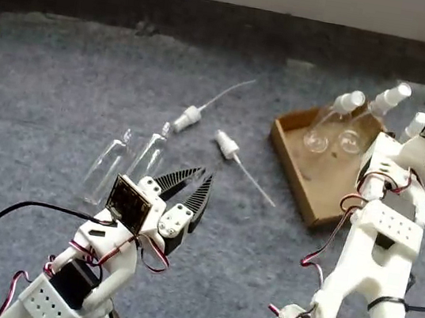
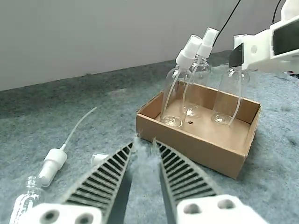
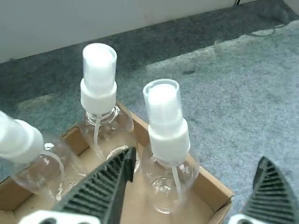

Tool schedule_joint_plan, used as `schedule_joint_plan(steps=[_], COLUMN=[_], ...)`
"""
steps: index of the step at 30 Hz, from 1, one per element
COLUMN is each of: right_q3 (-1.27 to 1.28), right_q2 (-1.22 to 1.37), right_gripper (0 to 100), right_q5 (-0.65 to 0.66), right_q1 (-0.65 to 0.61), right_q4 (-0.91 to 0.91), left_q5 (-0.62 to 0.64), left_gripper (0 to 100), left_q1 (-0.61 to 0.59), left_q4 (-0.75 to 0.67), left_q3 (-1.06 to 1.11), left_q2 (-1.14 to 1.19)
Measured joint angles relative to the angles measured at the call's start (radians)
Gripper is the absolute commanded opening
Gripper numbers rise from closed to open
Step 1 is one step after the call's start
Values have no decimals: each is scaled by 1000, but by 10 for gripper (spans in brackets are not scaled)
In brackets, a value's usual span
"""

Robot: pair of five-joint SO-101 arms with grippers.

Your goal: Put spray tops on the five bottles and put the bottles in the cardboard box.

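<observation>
Left gripper (image 2: pixel 144 142) is almost closed, with a thin gap between its fingers and nothing in it, and I see it well above the grey worktop (image 1: pixel 64 81). Just beside its tips lie two uncapped bottles, one (image 1: pixel 107 166) and its neighbour (image 1: pixel 149 154), flat on their sides and parallel. In the high view their long axes run from near-left to far-right, with the open necks pointing away from the arm. Beyond them I count two loose spray tops. One (image 1: pixel 189 116) has its dip tube stretched toward the far right. The other (image 1: pixel 226 143) has its tube aimed at the near corner of the cardboard box (image 1: pixel 304 190). The two tops lie apart from each other and from the bottles. Right gripper (image 3: pixel 196 156) is spread wide and empty, with a finger on either side of one of the capped bottles (image 3: pixel 164 140) in the box. I count three capped bottles in there: that one, a second (image 3: pixel 99 93) just beside it, and a third (image 3: pixel 21 140) at the far side of the second. All three sit base down with their tops up. In the left wrist view two of them lean over with their tops close together.
</observation>
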Motion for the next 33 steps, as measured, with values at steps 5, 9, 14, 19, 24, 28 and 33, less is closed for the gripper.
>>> schedule_joint_plan(steps=[5, 9, 14, 19, 24, 28, 33], right_q3=[0, 0, 55, 193, 358, 493, 678], right_q2=[-190, -382, -638, -841, -947, -985, -1019], right_gripper=[339, 307, 133, 48, 45, 44, 44], right_q5=[-5, -6, -6, -6, -6, -6, -6], right_q1=[-12, -91, -264, -431, -577, -626, -637], right_q4=[216, 397, 542, 557, 557, 523, 425], left_q5=[0, -107, -230, -334, -425, -431, -431], left_gripper=[5, 5, 5, 5, 5, 5, 5], left_q1=[0, 0, 0, 0, -72, -247, -506], left_q4=[0, 0, 0, 0, 20, 26, 26], left_q3=[0, 0, 0, 0, 0, 0, 0], left_q2=[0, 0, 0, 0, 0, 0, 0])
